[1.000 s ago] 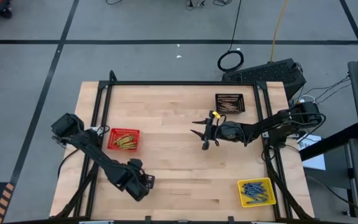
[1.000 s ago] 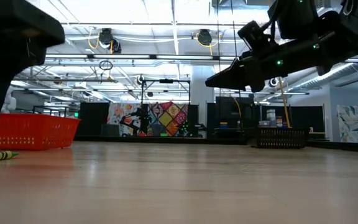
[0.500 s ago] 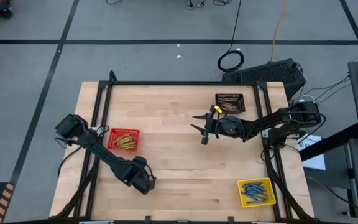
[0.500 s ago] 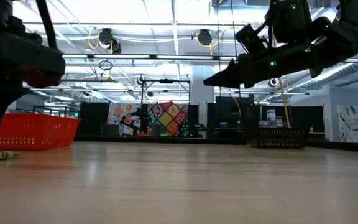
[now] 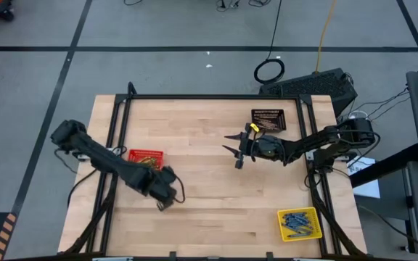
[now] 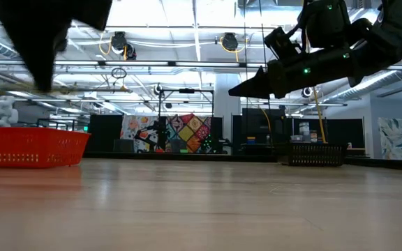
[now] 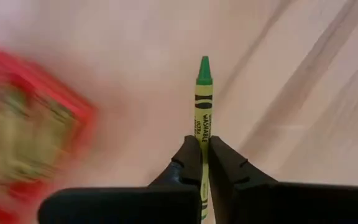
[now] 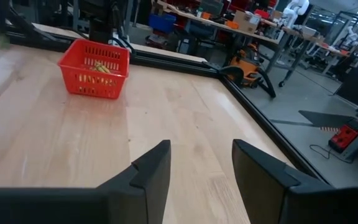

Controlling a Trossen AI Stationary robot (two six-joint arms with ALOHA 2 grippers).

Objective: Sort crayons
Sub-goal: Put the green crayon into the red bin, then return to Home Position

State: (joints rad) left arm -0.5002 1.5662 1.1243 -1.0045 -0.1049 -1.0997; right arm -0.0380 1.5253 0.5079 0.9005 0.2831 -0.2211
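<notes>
- Left gripper was clamped tight on a single crayon, a yellow-green one with a green tip, sticking straight out past the fingertips.
- From above, that left gripper sat over bare wood, just beside the near corner of the red basket, which was partly hidden under the arm.
- That red basket had a bunch of yellowish crayons in it, and in the left wrist view it was only a red blur off to one side of the held crayon.
- Low camera showed the left arm as a dark shape up high, with the red basket sitting on the table below it.
- Right gripper hung above the middle of the table, fingers spread apart with nothing between them, wood showing through the gap.
- Black basket sat just behind the right gripper, toward the far edge, with some thin sticks inside, colour hard to tell.
- Yellow basket with blue crayons was well away from both grippers, at the near right corner.
- Right wrist camera looked across the table at the red basket on the far side.
</notes>
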